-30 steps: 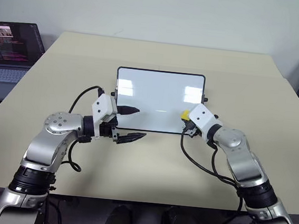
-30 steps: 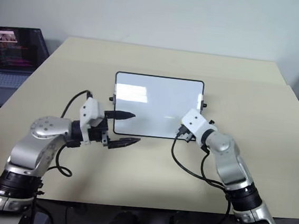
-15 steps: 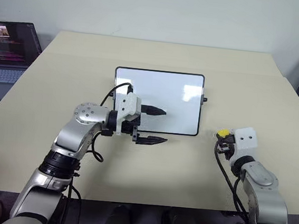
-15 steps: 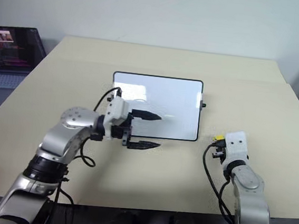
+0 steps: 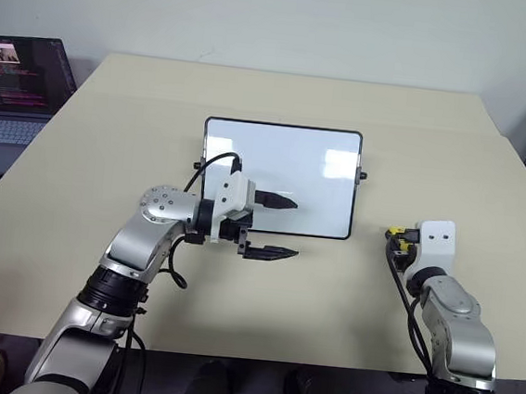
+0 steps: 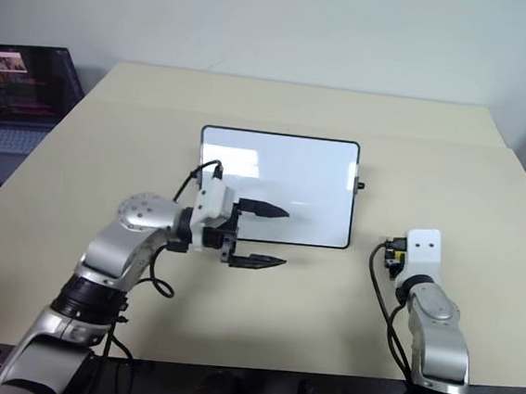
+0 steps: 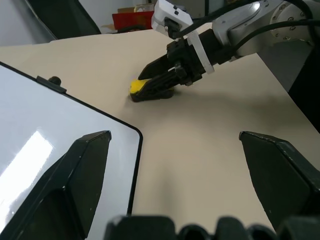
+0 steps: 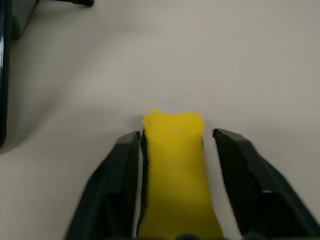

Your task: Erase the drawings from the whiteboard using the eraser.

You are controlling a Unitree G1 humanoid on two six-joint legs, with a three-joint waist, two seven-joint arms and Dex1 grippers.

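My right claw sat low on the table, fingers parted, one clear of the eraser lying between them. My left claw stood wide open over the near edge of the whiteboard, which looked wiped clean.

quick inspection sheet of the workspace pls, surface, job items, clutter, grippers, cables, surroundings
surface: beige table, bare around the board.
job's things: whiteboard stands mid-table; no red marks seen on it, just pale glare. eraser, yellow, rests on the table to the right of the board.
clutter: nothing seen.
grippers: left gripper open, one finger over the board's near edge, the other over the table. right gripper has its fingers on either side of the eraser, a gap showing on one side in the right wrist view.
cables: black cable loops along the right forearm, another at the left wrist.
surroundings: laptop open, off the table's far left; pale wall behind.
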